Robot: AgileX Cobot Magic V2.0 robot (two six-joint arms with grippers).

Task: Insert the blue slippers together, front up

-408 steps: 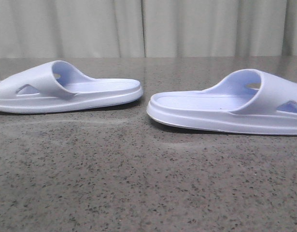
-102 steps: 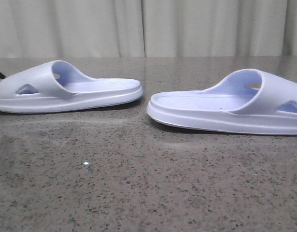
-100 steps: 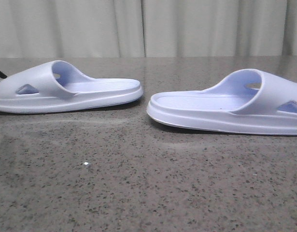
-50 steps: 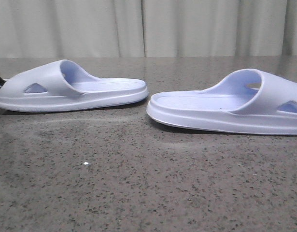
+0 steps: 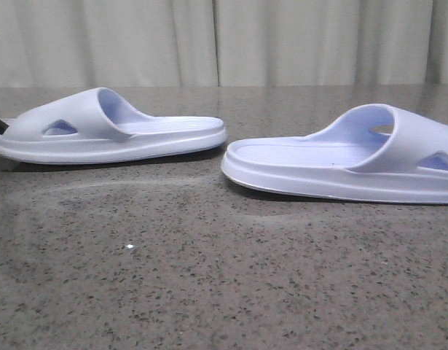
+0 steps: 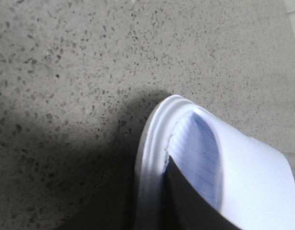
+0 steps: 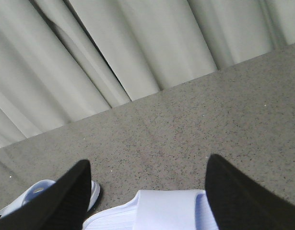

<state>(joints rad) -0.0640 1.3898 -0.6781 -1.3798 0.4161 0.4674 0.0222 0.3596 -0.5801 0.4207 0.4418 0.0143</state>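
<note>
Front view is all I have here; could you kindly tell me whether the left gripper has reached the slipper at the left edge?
Observer: Yes. The left wrist view shows one dark finger of the left gripper inside the left slipper, on its ribbed footbed. The other finger is hidden.
Operator: Thank you. And the right gripper?
Observer: The right gripper is open, and the right slipper shows between its spread fingers.

Matt, smooth moulded foam on the blue slippers (image 5: 111, 135), with finely ribbed footbeds. Speckled grey stone on the desk (image 5: 209, 277), polished and faintly glossy. Pale pleated cloth curtain (image 5: 224, 40) behind. Matt black fingers (image 7: 233, 191).
</note>
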